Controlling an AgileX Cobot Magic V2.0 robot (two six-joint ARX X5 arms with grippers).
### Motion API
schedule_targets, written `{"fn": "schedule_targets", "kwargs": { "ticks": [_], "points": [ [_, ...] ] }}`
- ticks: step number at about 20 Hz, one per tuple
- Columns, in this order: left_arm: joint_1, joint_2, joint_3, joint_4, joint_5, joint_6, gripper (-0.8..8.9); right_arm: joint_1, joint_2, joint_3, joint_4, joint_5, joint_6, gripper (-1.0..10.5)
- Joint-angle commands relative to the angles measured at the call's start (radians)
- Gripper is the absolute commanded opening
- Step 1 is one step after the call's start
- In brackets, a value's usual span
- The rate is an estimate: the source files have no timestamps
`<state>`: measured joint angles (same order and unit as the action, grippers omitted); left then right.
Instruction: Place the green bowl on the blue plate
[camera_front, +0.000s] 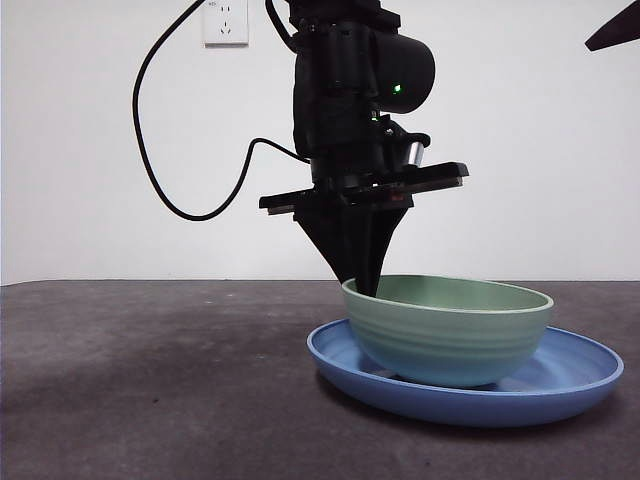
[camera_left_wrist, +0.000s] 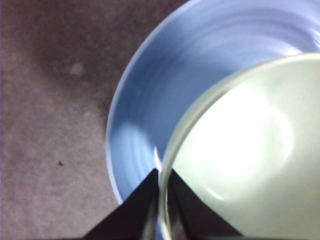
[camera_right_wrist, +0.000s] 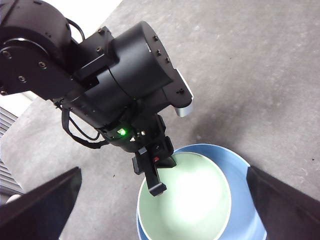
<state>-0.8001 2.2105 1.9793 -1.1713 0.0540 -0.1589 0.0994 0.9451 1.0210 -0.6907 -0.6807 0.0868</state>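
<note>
The green bowl (camera_front: 450, 335) sits inside the blue plate (camera_front: 565, 375) on the dark table, tilted slightly with its gripped side higher. My left gripper (camera_front: 362, 285) comes down from above and is shut on the bowl's left rim. In the left wrist view its jaws (camera_left_wrist: 161, 176) pinch the rim of the bowl (camera_left_wrist: 240, 150) over the plate (camera_left_wrist: 165, 85). My right gripper (camera_front: 612, 32) waits high at the top right. Its fingers (camera_right_wrist: 45, 205) are spread wide and empty, looking down on the bowl (camera_right_wrist: 187, 205), the plate (camera_right_wrist: 245, 195) and the left gripper (camera_right_wrist: 154, 185).
A black cable (camera_front: 150, 150) loops from the left arm in front of the white wall. A wall socket (camera_front: 225, 20) sits at the top. Dark table surface (camera_front: 150, 380) stretches to the left of the plate.
</note>
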Motion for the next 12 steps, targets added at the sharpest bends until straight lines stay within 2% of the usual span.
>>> {"fn": "schedule_targets", "kwargs": {
  "ticks": [1,7,8,12],
  "points": [
    [-0.009,0.026,0.032,0.008,-0.002,0.012,1.52,0.004,0.008,0.021,0.008,0.0,0.01,5.9],
    [-0.005,0.0,0.138,-0.065,-0.002,0.013,4.81,0.004,0.008,0.021,0.002,0.0,0.01,5.9],
    [-0.005,-0.02,0.149,-0.082,-0.002,0.023,5.15,0.004,0.008,0.021,0.0,0.0,0.01,5.9],
    [0.005,-0.166,0.153,-0.208,-0.006,0.104,5.29,0.004,0.008,0.021,-0.003,0.0,0.01,5.9]
  ]
}}
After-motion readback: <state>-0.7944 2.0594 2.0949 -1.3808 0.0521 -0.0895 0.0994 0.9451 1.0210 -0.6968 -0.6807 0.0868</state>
